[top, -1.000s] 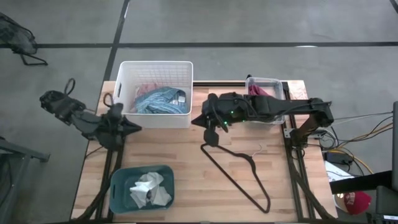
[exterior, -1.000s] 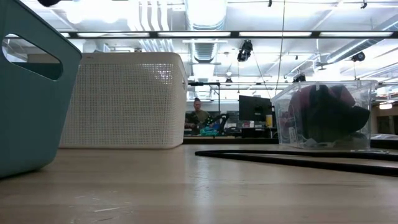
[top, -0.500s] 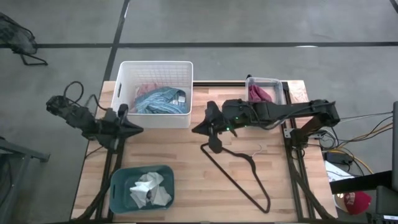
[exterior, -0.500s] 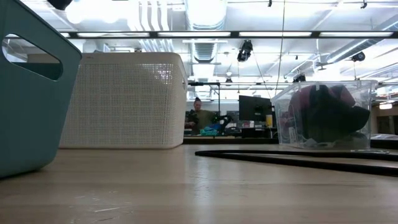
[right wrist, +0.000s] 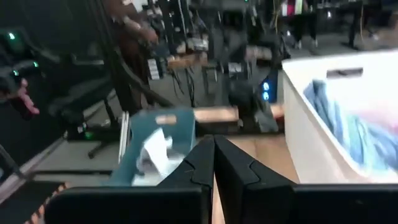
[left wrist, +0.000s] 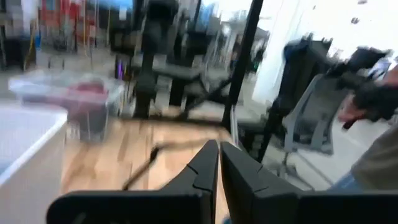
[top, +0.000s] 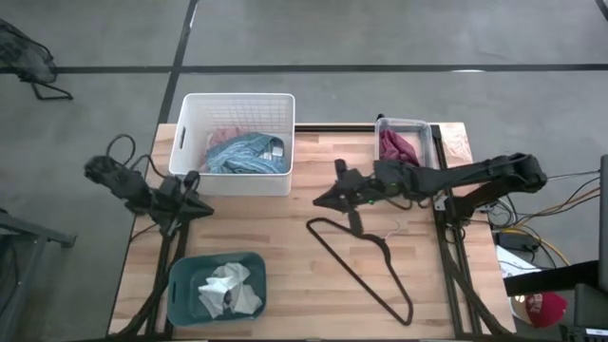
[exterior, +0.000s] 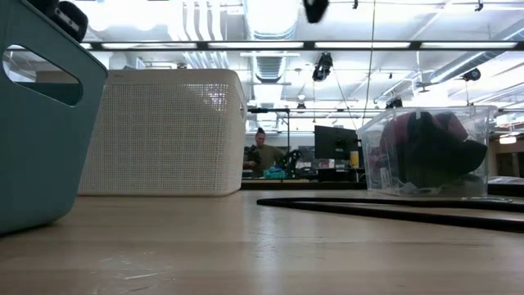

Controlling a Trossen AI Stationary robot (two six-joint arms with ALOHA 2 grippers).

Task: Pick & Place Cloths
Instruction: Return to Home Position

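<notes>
A blue striped cloth (top: 242, 152) and a pink one (top: 223, 136) lie in the white basket (top: 190, 142) at the table's far side. A maroon cloth (top: 399, 144) fills the clear bin (top: 404, 123) at the far right. White and grey cloths (top: 228, 288) lie crumpled in the teal bin (top: 185, 304) at the near left. My left gripper (top: 209, 207) is shut and empty, level above the table's left edge, between basket and teal bin. My right gripper (top: 318, 201) is shut and empty, above the table's middle, near the wire hanger's far corner.
A thin black wire hanger (top: 366, 261) lies flat on the wood right of centre, reaching toward the near edge. Bare wood lies between the teal bin and the hanger. Beyond the table the room holds stands, chairs and a seated person (exterior: 262, 152).
Both arms have come down and tipped toward level, their grippers staying shut. My right gripper has drawn back toward the table's right edge, away from the white basket's front. My left arm has stayed near the left edge. No cloth has moved.
</notes>
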